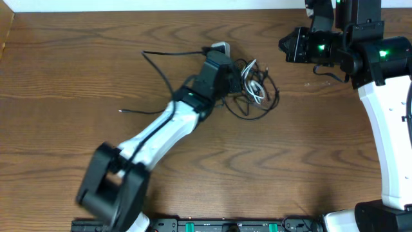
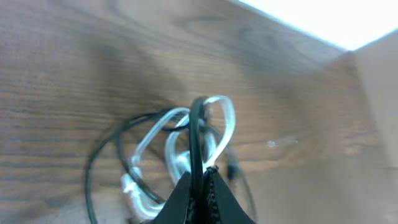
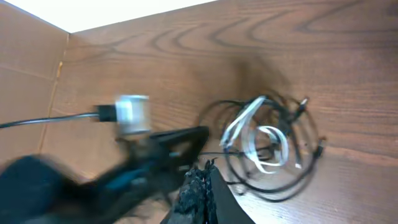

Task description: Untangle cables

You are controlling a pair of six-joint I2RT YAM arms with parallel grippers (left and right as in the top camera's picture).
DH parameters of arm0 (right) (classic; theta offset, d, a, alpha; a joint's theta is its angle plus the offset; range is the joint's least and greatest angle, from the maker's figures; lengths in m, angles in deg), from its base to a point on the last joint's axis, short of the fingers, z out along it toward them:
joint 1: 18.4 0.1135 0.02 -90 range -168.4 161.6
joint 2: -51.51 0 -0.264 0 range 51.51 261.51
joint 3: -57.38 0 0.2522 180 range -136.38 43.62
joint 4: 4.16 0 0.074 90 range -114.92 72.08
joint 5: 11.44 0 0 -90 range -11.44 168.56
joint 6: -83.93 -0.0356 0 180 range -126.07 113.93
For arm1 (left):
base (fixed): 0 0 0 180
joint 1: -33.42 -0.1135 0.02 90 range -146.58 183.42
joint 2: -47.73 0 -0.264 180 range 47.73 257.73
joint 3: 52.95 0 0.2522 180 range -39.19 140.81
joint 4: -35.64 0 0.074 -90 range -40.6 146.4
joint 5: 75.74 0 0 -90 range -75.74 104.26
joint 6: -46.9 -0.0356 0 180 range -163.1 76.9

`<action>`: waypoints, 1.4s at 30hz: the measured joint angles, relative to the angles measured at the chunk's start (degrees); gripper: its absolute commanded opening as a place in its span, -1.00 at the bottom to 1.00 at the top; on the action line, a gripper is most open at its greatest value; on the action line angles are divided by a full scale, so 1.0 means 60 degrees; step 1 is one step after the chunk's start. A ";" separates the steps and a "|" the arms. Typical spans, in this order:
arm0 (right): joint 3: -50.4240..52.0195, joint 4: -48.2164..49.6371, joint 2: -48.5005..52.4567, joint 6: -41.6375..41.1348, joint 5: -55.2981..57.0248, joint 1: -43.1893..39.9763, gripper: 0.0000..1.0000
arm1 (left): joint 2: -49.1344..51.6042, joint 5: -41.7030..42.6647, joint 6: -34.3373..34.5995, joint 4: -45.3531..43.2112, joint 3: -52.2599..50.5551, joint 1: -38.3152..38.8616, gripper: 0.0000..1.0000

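The cables (image 1: 254,90) lie bunched on the wooden table: several thin black cords looped around a shorter white cord (image 1: 257,91). One black cord (image 1: 158,67) trails off to the left. My left gripper (image 1: 233,77) is at the left side of the bunch, shut on a black cable (image 2: 198,140) that rises from between its fingertips (image 2: 200,175). The white loops (image 2: 177,149) lie just to the right of it. My right gripper (image 1: 288,47) is to the upper right of the bunch, apart from it. Its jaws (image 3: 205,169) are shut with nothing in them. The bunch also shows in the right wrist view (image 3: 267,140).
A white camera block (image 1: 222,46) on a black lead sits on my left gripper; it also shows in the right wrist view (image 3: 132,114). A loose black cord end (image 1: 125,111) lies to the left. The table's raised wall (image 1: 154,5) runs along the back.
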 measured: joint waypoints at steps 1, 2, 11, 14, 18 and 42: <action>0.0000 -0.0025 0.0018 0.0007 0.0000 0.0000 -0.98 | -0.0291 0.0109 -0.0044 0.0102 0.0000 -0.0047 -0.85; 0.0000 -0.0044 0.0066 0.0011 -0.0004 0.0000 -0.98 | -0.0750 0.0324 -0.0142 0.0266 0.0000 -0.0131 -0.85; 0.0000 0.0157 0.0980 0.0164 -0.1064 0.0055 -0.66 | -0.3217 0.2535 -0.0597 0.0940 0.0000 -0.0969 -0.85; 0.0000 0.0244 0.1311 0.0310 -0.1683 0.0244 -0.47 | -0.3235 0.3300 -0.0554 0.0969 0.0000 -0.1337 -0.85; 0.0000 0.0251 0.1778 0.0350 -0.2222 0.0605 -0.42 | -0.3213 0.4011 -0.0517 0.0991 0.0000 -0.1730 -0.85; 0.0000 0.0561 0.3574 -0.0251 -0.3727 0.1089 -0.98 | -0.3213 0.2801 -0.1151 0.2838 0.0000 -0.1854 -0.85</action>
